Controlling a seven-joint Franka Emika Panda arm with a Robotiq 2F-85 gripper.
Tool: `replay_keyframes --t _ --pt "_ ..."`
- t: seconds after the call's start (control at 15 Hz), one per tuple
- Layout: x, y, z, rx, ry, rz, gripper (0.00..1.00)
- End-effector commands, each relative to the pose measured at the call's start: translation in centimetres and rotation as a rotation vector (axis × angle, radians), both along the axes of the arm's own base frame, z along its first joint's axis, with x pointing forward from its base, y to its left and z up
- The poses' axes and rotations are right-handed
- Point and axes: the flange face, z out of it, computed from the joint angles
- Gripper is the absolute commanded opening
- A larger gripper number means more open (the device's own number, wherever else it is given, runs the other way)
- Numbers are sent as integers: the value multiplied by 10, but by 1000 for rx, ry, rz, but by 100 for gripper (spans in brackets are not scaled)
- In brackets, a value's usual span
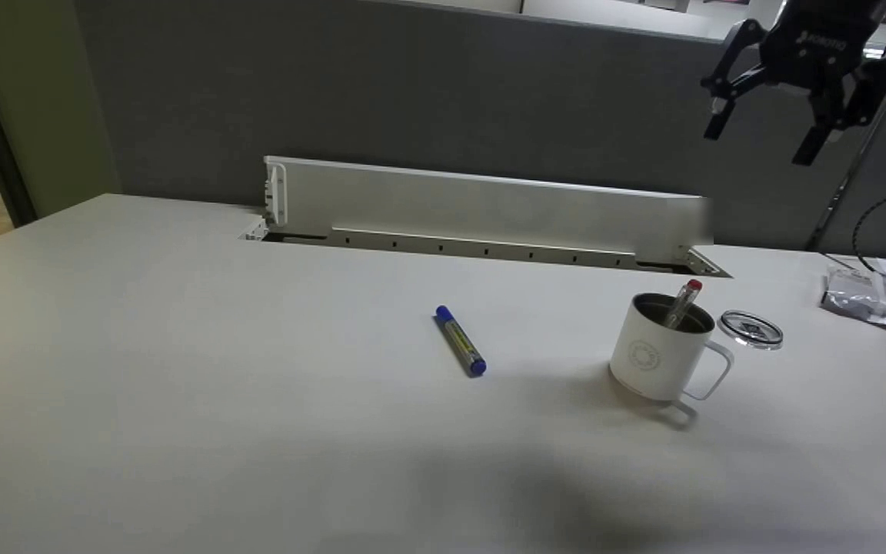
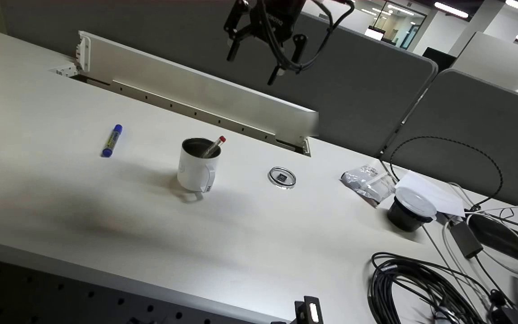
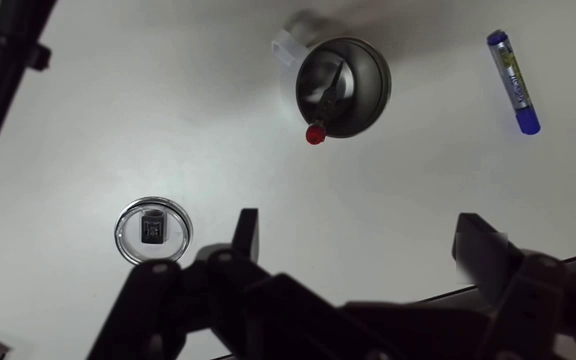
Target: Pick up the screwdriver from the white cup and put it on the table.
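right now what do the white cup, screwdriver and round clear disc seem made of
White cup: probably metal, coated matte white; its grey inside shines.
Screwdriver: clear handle with red end, likely plastic; thin dark shaft, perhaps metal.
Round clear disc: plastic or glass, glossy; its rim glints.

Your screwdriver [image 1: 680, 306] shows a clear handle tipped in red, with a dark shaft in the wrist view. The cup [image 1: 658, 352] is white outside, with a grey ring-shaped emblem, and dark within. You have a marker [image 1: 461, 341] blue at both ends, silver between, with a yellow label. Your gripper [image 1: 757, 150] is black, the bench [image 1: 258, 369] off-white, the lid [image 3: 153, 229] clear with a black tab, the partition [image 1: 381, 92] dark grey.
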Motion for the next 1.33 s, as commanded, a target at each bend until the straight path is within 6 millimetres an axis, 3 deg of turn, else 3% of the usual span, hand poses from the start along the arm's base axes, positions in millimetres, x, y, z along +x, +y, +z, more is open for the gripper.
replay_keyframes --t 0.0,0.4,0.73,1.27 --pt "19 -5 -21 47 27 18 100" --pt "15 -4 -42 37 76 22 100" --pt "17 -4 -42 38 76 23 100" --pt "64 2 -109 102 181 50 100"
